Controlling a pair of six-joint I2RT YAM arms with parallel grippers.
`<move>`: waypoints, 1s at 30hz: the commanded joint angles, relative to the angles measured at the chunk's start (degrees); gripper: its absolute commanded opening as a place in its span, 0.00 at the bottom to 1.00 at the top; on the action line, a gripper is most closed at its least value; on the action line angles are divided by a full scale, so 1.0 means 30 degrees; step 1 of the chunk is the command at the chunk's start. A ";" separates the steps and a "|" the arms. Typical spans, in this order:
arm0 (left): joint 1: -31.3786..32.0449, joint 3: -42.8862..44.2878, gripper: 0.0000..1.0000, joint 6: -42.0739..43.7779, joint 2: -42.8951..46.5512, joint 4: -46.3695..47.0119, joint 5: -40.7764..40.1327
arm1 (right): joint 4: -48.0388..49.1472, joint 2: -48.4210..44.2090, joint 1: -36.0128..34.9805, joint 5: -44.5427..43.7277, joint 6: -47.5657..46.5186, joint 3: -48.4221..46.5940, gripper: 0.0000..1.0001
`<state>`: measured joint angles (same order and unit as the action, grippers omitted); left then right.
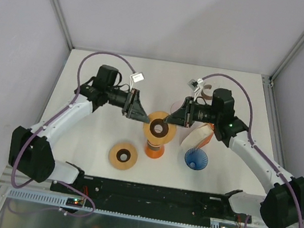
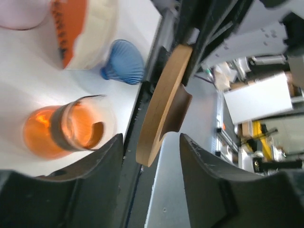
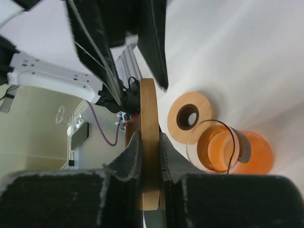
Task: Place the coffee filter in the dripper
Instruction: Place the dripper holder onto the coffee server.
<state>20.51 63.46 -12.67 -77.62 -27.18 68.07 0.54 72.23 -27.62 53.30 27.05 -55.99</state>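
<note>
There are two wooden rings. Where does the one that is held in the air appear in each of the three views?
Top external: the wooden ring is at the centre, face-on, over the orange carafe.
Left wrist: the ring is at the centre, edge-on and tilted.
Right wrist: the ring is at the lower centre, edge-on.
Shared landmark: the orange carafe.
</note>
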 commanded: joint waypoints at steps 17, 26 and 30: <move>-0.2047 0.0252 0.75 0.0117 0.0948 -0.0457 -0.5232 | -0.0528 0.5207 -0.0382 0.0660 0.2119 -0.0356 0.00; -0.1900 0.0205 0.75 0.0275 0.0824 -0.0437 -0.4948 | -0.1243 0.5742 -0.0027 -0.0078 0.0889 -0.0370 0.18; -0.1721 0.0189 0.75 0.0335 0.0786 -0.0444 -0.4956 | -0.1745 0.6155 0.0134 -0.0300 0.0117 -0.0355 0.24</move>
<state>14.63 63.77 -13.28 -76.82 -28.69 52.66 -2.94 88.97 -27.97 53.91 31.70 -55.96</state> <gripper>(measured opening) 0.748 0.218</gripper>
